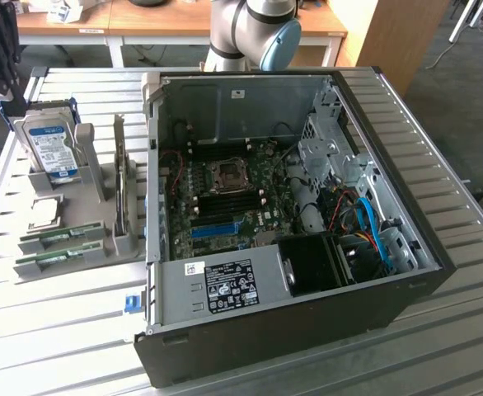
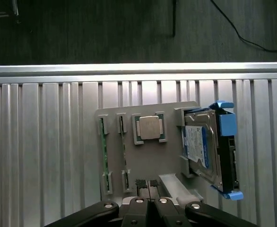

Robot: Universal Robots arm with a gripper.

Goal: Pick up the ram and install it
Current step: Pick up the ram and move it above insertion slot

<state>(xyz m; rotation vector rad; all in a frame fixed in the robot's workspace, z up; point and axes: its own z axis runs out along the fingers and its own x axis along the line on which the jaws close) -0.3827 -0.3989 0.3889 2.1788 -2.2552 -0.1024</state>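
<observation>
The fingers (image 2: 141, 183) are pressed together, empty, above the grey holder (image 2: 143, 161), which sits near one edge of the counter (image 2: 34, 142). The ram (image 2: 102, 151) stands in the holder's slot farthest from the hard drive (image 2: 207, 146), beside a look-alike stick (image 1: 64, 238), apart from the open computer case (image 1: 307, 330)

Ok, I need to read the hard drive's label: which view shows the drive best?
The exterior view: the hard drive stands upright in the grey holder, its blue-and-white label facing the camera. The wrist view looks down on the hard drive, so the label appears slanted and narrow.
</observation>
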